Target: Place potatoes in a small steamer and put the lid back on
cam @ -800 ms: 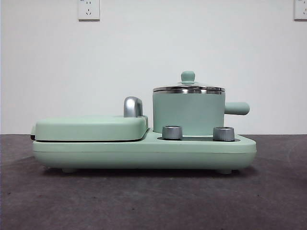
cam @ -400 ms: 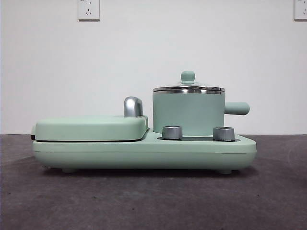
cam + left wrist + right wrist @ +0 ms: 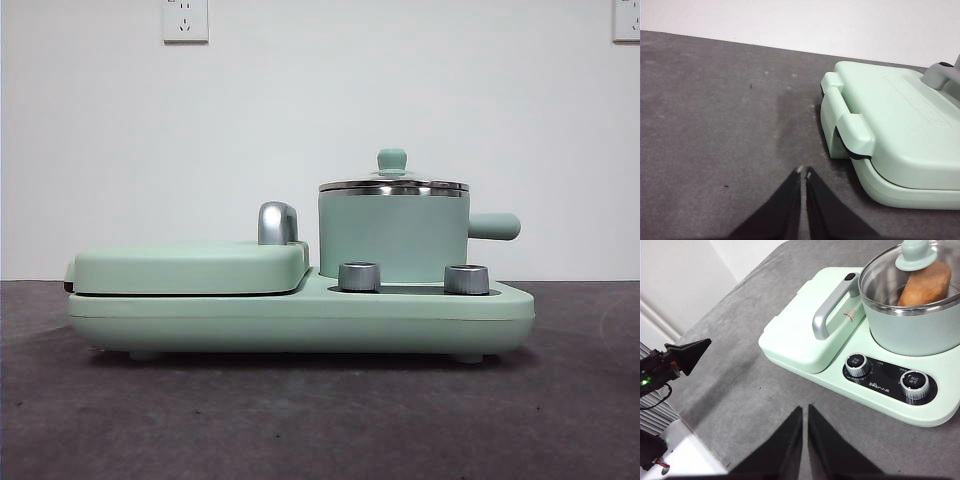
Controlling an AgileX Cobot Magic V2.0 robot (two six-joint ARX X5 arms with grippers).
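The mint-green small steamer [image 3: 392, 238] stands on the right of the appliance base, its stubby handle [image 3: 494, 226] pointing right. The glass lid [image 3: 393, 184] with its green knob [image 3: 391, 160] sits on it. In the right wrist view the brown potato [image 3: 926, 285] lies inside the steamer [image 3: 912, 330] under the lid [image 3: 912, 256]. My right gripper [image 3: 804, 411] is shut and empty, off the front of the appliance. My left gripper [image 3: 802, 172] is shut and empty over the table beside the griddle's end. It also shows in the right wrist view [image 3: 687, 355].
The flat mint-green griddle [image 3: 190, 268] with its chrome handle [image 3: 277, 222] fills the left of the base [image 3: 300, 320]. Two steel dials [image 3: 359, 277] [image 3: 466, 279] sit in front of the steamer. The dark grey table [image 3: 300, 420] stretches around. A white wall stands behind.
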